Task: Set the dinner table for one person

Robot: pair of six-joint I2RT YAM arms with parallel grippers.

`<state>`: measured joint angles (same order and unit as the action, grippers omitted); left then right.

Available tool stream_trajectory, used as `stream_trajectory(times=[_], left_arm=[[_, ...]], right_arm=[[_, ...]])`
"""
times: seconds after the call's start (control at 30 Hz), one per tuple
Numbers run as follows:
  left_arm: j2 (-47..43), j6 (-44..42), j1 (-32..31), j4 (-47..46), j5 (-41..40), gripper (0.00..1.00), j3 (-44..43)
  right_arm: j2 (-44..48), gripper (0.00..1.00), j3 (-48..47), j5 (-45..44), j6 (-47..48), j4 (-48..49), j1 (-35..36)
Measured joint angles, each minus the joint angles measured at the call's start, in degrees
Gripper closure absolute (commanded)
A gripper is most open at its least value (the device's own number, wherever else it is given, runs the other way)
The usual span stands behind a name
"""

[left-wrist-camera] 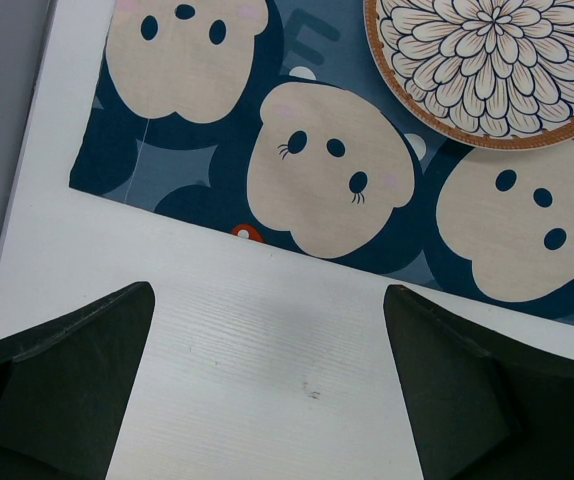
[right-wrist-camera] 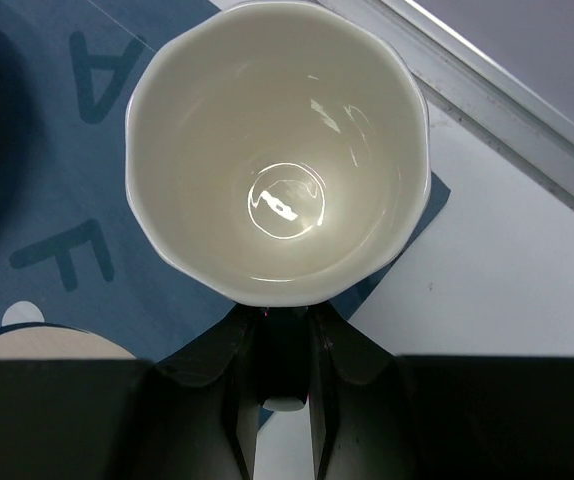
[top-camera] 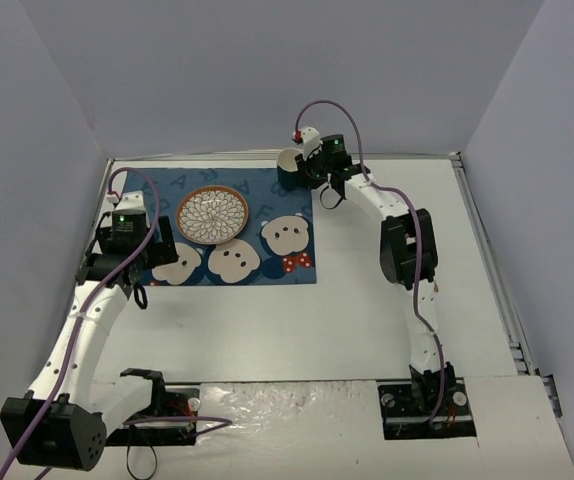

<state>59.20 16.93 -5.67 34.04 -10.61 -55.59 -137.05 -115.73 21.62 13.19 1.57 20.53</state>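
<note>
R gripper (right-wrist-camera: 282,322): fingers nearly shut, pinching cup (right-wrist-camera: 277,150) handle at placemat (right-wrist-camera: 67,230) corner. L gripper (left-wrist-camera: 267,395): wide open, empty, above table (left-wrist-camera: 217,300).

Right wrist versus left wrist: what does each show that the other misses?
Only right wrist: the cream cup, empty, at the placemat corner, with the right gripper shut on its handle. Only left wrist: the open, empty left gripper and bear faces with eyes. Both: the blue placemat, the white dinner table and the flower-patterned plate, just a sliver from the right wrist.
</note>
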Motion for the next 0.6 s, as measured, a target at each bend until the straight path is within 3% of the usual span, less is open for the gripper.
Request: stream_trajectory(times=[0.37, 0.6], left_arm=[[0.0, 0.0, 0.0, 0.0, 0.0, 0.03, 0.0], [0.0, 0.0, 0.0, 0.0, 0.0, 0.03, 0.0]], right_arm=[[-2.2, 0.99, -1.9, -0.4, -0.3, -0.5, 0.2], [-2.3, 0.63, -1.9, -1.4, -0.6, -0.1, 0.2]])
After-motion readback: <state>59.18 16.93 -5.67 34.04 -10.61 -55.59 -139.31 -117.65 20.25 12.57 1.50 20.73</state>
